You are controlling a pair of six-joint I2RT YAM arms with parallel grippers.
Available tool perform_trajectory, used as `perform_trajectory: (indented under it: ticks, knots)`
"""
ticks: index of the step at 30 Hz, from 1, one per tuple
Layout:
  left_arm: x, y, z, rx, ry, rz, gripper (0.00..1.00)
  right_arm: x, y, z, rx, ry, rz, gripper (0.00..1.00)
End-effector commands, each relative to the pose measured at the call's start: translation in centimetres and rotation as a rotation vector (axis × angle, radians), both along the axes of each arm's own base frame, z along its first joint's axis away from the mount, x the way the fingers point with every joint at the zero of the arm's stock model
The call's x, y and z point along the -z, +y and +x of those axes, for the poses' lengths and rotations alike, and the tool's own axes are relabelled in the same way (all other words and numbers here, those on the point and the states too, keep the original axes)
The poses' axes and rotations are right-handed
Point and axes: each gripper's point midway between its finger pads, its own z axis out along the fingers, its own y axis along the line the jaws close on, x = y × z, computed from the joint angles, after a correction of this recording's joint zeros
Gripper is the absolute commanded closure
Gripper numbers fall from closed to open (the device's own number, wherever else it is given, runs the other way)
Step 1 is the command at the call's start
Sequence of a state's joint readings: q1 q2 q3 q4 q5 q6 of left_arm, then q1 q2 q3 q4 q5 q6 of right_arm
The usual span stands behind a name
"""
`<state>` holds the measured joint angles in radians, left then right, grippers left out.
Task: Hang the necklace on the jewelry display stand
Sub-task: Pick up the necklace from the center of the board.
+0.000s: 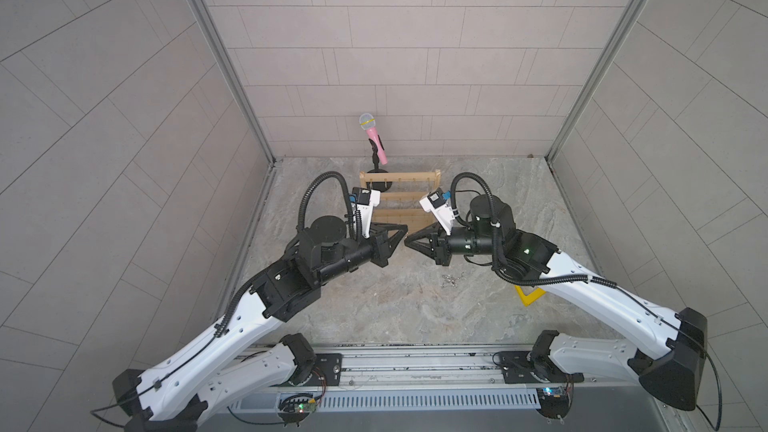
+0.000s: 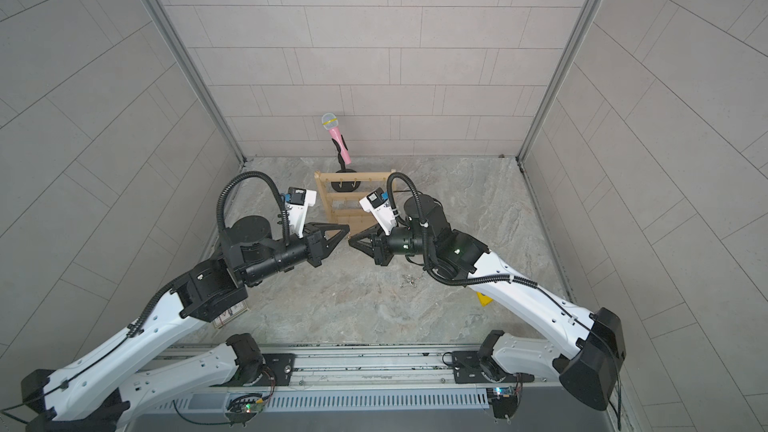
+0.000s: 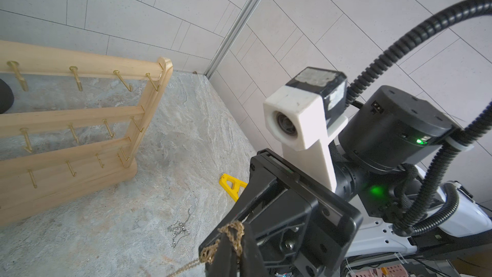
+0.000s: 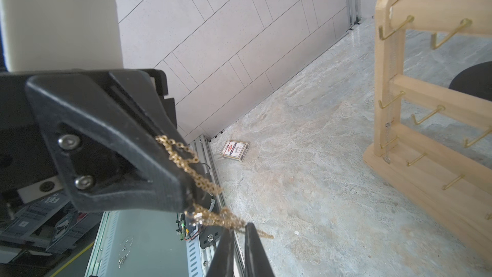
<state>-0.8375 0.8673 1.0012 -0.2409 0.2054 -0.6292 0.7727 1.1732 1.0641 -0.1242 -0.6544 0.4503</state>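
Both arms angle inward, left gripper (image 1: pixel 402 229) and right gripper (image 1: pixel 409 244) nearly tip to tip in front of the jewelry display stand (image 1: pixel 399 178). Each one's clamped onto the gold necklace (image 4: pixel 210 215), strung between them.

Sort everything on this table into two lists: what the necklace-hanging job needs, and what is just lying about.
For the job:
gold necklace, pinched between the left claw and the right claw
wooden stand with hooks

Lying about:
pink microphone
loose silver chain
yellow piece
card box
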Motion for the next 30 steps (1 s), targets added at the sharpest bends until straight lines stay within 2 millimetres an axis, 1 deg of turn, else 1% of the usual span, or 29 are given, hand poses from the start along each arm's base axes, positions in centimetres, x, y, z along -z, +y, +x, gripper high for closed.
perform_trajectory:
  ticks: [1, 3, 7, 13, 18, 21, 25, 30]
  knots:
    - [-2.3, 0.4, -0.2, -0.003, -0.033, -0.040, 0.92, -0.1, 0.5, -0.1, -0.017, -0.009, 0.017, 0.89]
    - [-2.4, 0.5, -0.2, -0.005, -0.036, -0.043, 0.92, 0.0, 0.6, 0.0, -0.016, -0.007, 0.016, 0.89]
    - [-2.8, 0.8, -0.3, -0.014, -0.040, -0.047, 0.92, -0.1, 0.7, 0.0, -0.019, -0.009, 0.016, 0.95]
    - [-3.0, 0.9, -0.4, -0.015, -0.041, -0.047, 0.92, -0.6, 0.5, -0.2, -0.020, -0.018, 0.024, 0.99]
    - [-3.0, 0.9, -0.3, -0.016, -0.040, -0.044, 0.92, -1.0, 0.5, -0.3, -0.022, -0.028, 0.030, 1.00]
    - [-2.7, 1.3, -0.1, -0.041, -0.040, -0.027, 0.92, -0.8, 0.3, -0.3, -0.013, -0.028, 0.016, 1.00]
    - [-2.7, 2.3, 0.2, -0.088, -0.051, -0.002, 0.92, -0.7, -0.2, -0.2, 0.009, -0.038, -0.005, 1.00]
    - [-2.6, 2.6, 0.3, -0.105, -0.052, -0.001, 0.92, -0.3, -0.3, 0.1, 0.025, -0.035, -0.025, 1.00]
